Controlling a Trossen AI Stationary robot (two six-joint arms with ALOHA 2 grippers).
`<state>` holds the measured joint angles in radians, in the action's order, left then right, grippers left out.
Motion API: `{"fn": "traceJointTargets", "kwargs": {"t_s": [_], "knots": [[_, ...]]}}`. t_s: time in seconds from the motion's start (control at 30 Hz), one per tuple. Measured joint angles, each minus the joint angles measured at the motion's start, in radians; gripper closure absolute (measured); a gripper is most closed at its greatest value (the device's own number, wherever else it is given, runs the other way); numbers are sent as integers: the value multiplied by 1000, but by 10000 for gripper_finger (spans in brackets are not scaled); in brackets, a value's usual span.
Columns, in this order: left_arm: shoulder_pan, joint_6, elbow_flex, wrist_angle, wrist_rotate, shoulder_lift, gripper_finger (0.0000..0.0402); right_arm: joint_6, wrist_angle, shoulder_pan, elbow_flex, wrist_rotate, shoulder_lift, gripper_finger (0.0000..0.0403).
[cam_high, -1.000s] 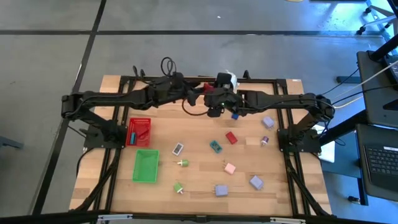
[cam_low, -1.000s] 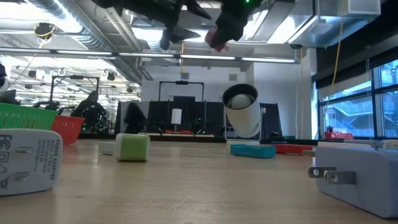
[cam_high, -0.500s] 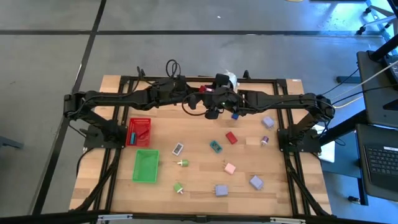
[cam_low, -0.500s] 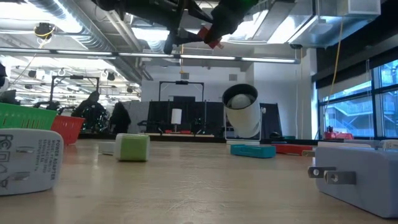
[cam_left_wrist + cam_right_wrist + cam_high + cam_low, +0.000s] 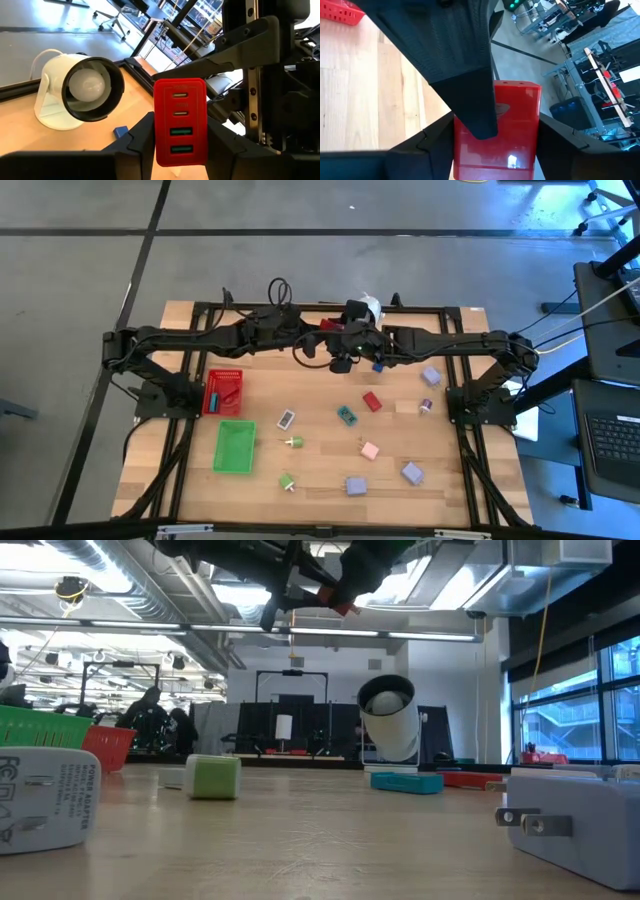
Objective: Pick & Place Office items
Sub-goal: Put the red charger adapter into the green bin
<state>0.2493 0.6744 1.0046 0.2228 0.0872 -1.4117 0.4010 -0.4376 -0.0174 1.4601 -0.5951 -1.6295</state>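
A red charger block [image 5: 180, 125] with several ports on one face hangs high above the table's far middle, red in the high view [image 5: 328, 325] and in the low view [image 5: 345, 608]. My left gripper [image 5: 180, 150] and my right gripper [image 5: 495, 145] meet at it from opposite sides, each shut on it. Other office items lie loose on the wood: a red block [image 5: 372, 401], a teal one [image 5: 347, 415], a pink one [image 5: 370, 450], lavender ones [image 5: 355, 485] and green pins [image 5: 293, 442]. My left gripper pinches the red block's two long sides [image 5: 159, 135] between its two fingers, at the end nearer the wrist. It comes roughly level from the table's left. The block is lifted clear, its port face showing. My right gripper pinches the block's two sides [image 5: 532, 135] between its fingers, coming from the table's right and slanting slightly down. One finger [image 5: 470, 95] of the left gripper crosses in front of the block here. The block is clear of the table.
A white round black-centred object [image 5: 368, 306] stands at the far edge, just beyond the grippers. A red mesh tray [image 5: 223, 391] and a green mesh tray [image 5: 235, 447] sit at the left. A small blue piece [image 5: 379, 366] lies below the right arm.
My left gripper has drawn its fingers in and taken hold of the red block, which my right gripper keeps holding. Both wrists have turned slightly. The block has tipped a little and stays high above the table.
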Motion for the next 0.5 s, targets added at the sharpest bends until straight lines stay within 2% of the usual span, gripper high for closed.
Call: {"fn": "traceJointTargets", "kwargs": {"t_s": [0.1, 0.23, 0.5], "knots": [[0, 1, 0, 2, -5, 0, 283, -53, 8, 0, 0, 26, 0, 153], [-3, 1, 0, -8, -12, 0, 283, -146, -2, -3, 0, 150, 9, 115], [0, -28, 0, 12, 7, -1, 280, -253, -70, -2, 0, 230, 72, 55]]}}
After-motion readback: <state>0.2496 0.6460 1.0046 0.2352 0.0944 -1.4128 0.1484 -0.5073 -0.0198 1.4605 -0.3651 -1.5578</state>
